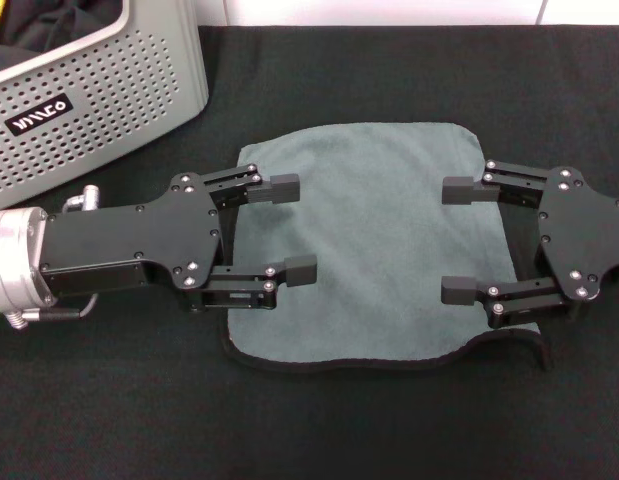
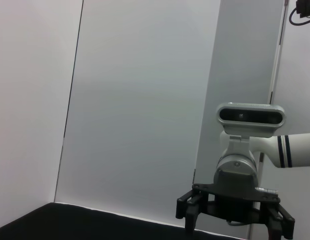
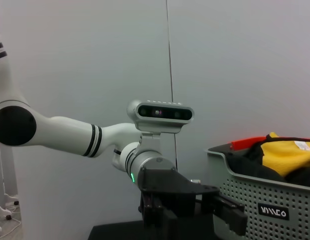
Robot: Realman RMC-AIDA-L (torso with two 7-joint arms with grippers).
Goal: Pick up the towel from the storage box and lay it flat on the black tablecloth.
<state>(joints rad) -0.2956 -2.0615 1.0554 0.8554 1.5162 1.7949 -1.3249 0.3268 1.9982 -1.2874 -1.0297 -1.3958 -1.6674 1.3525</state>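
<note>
Towel [image 1: 374,240]: out of the box, lying grey-green face up on the tablecloth [image 1: 389,430], about midway between its left and right edges and nearer the far edge than the near one. Spread almost flat. Near hem runs wavy, and the near right corner is curled so the black stitched edge stands up. Placement judged essentially done; only that corner and hem may want smoothing.

Box [image 1: 99,95]: far left corner of the tablecloth, well apart from the towel. Dark and yellow fabric remains inside, seen in the right wrist view.

Left gripper [image 1: 292,227]: over the towel's left edge, jaws spread wide, holding nothing. Whether the fingertips touch the cloth cannot be told.

Right gripper [image 1: 459,240]: over the towel's right edge, facing the left one, jaws likewise spread wide and empty.

Remaining, by judgement: withdraw both arms; flatten the curled corner if required.
</note>
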